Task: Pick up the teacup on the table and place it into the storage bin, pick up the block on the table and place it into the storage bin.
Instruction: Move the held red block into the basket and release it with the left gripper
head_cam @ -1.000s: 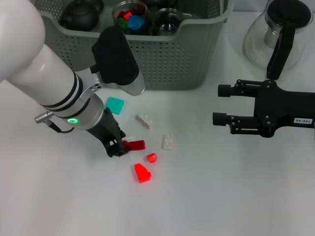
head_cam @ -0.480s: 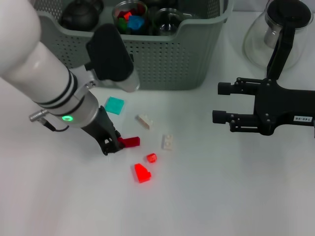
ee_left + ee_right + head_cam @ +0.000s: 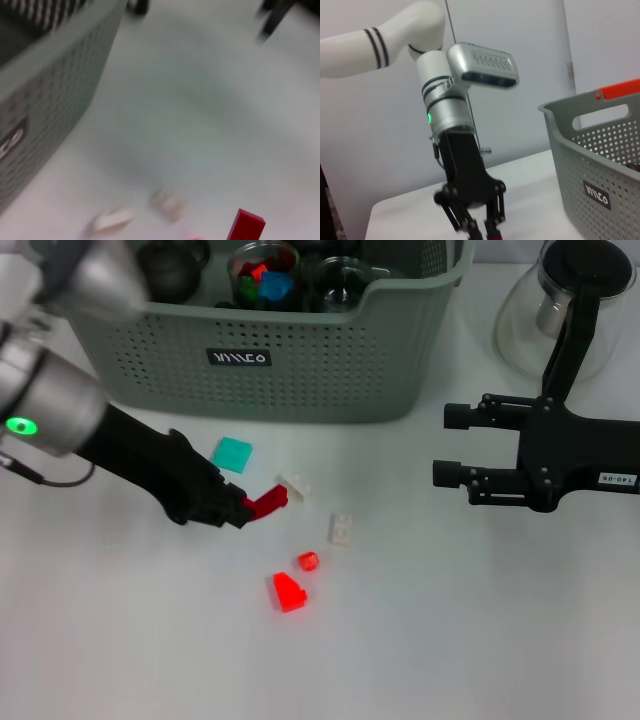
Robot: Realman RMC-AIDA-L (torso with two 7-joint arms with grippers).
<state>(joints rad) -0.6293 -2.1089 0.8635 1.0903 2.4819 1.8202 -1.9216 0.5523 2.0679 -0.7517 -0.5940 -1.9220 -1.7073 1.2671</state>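
Observation:
My left gripper (image 3: 247,510) is shut on a dark red block (image 3: 269,502), held just above the table in front of the storage bin (image 3: 330,370). The left wrist view shows the block's end (image 3: 245,225) with the bin's wall (image 3: 45,100) beside it. The right wrist view shows that gripper (image 3: 481,231) from afar, beside the bin (image 3: 600,165). My right gripper (image 3: 442,450) hovers open and idle at the right. No teacup shows on the table. Inside the bin stand a glass cup of coloured blocks (image 3: 264,270) and another glass cup (image 3: 345,282).
Loose on the table lie a teal tile (image 3: 233,453), two cream blocks (image 3: 294,485) (image 3: 341,528), a small red piece (image 3: 308,561) and a bright red block (image 3: 289,591). A dark teapot (image 3: 165,265) sits in the bin. A glass teapot (image 3: 575,300) stands far right.
My left arm swung back and left, uncovering the bin's label. The gripper tilted, and the red block rose and moved slightly right toward the bin. The right arm stayed put.

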